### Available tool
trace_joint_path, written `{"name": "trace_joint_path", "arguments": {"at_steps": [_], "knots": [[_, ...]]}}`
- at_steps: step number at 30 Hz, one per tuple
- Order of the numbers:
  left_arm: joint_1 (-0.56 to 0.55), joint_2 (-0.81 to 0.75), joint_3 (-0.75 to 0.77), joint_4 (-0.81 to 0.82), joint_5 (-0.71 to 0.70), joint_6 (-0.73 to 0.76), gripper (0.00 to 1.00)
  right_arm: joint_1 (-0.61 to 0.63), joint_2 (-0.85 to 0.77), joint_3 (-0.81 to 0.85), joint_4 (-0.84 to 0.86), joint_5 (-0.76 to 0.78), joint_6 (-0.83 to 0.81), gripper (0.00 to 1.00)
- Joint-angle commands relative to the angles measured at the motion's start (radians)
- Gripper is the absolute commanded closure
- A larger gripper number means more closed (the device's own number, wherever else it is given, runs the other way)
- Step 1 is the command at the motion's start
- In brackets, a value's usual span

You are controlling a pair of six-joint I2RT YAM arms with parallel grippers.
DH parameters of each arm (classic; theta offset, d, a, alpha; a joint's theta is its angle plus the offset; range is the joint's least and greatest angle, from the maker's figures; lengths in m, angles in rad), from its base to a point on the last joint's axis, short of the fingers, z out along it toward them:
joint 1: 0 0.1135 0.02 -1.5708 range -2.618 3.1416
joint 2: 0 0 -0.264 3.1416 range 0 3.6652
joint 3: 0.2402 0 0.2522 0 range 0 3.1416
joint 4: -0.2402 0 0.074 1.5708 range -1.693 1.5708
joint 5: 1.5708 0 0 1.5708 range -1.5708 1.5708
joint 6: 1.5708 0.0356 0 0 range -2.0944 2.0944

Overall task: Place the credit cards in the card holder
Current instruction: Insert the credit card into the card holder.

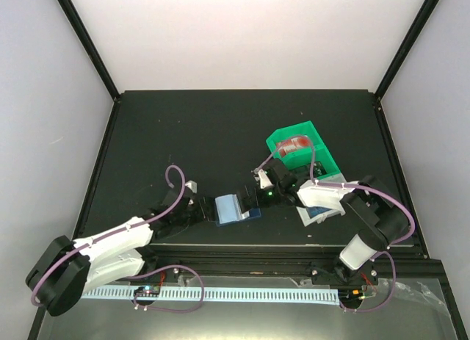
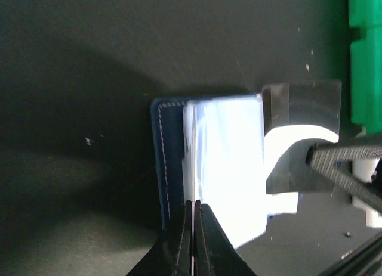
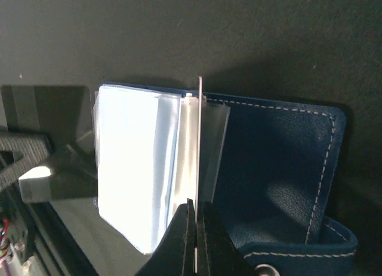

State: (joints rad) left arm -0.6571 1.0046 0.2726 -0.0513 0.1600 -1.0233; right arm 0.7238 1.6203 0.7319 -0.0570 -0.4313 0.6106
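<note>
The left end effector [image 1: 200, 206] was clenched on an inner leaf of the open card holder [image 1: 235, 208] on the tabletop [image 1: 183, 134]. The right end effector [image 1: 255, 199] pinched another leaf. Farther right, a reddish credit card [image 1: 296, 144] lay in a green bin [image 1: 325, 161].

The card holder [image 3: 280, 168] looks like navy leather, finely grained with a soft sheen and pale stitching along its edge. Its sleeves [image 3: 131, 168] are clear plastic, smooth and shining hard under the light. The table [image 1: 220, 127] is matt black; the bin [image 2: 364, 55], smooth green plastic.
</note>
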Motion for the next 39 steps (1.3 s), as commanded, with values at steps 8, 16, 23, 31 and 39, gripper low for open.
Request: {"name": "trace_joint_path", "arguments": {"at_steps": [8, 16, 23, 31, 39], "knots": [[-0.008, -0.003, -0.012, -0.017, -0.088, 0.012, 0.99, -0.018, -0.006, -0.085, 0.131, -0.114, 0.148, 0.99], [-0.010, 0.046, 0.013, -0.075, -0.074, 0.022, 0.98, -0.017, -0.044, -0.162, 0.270, -0.120, 0.273, 0.99], [-0.012, 0.064, 0.022, -0.103, -0.084, 0.017, 0.98, -0.017, -0.004, -0.200, 0.389, -0.165, 0.335, 0.99], [-0.013, 0.083, 0.023, -0.105, -0.085, 0.014, 0.98, -0.015, -0.014, -0.228, 0.455, -0.169, 0.359, 0.99], [-0.016, 0.096, 0.032, -0.104, -0.080, 0.014, 0.98, -0.015, 0.004, -0.243, 0.521, -0.195, 0.372, 0.99]]}}
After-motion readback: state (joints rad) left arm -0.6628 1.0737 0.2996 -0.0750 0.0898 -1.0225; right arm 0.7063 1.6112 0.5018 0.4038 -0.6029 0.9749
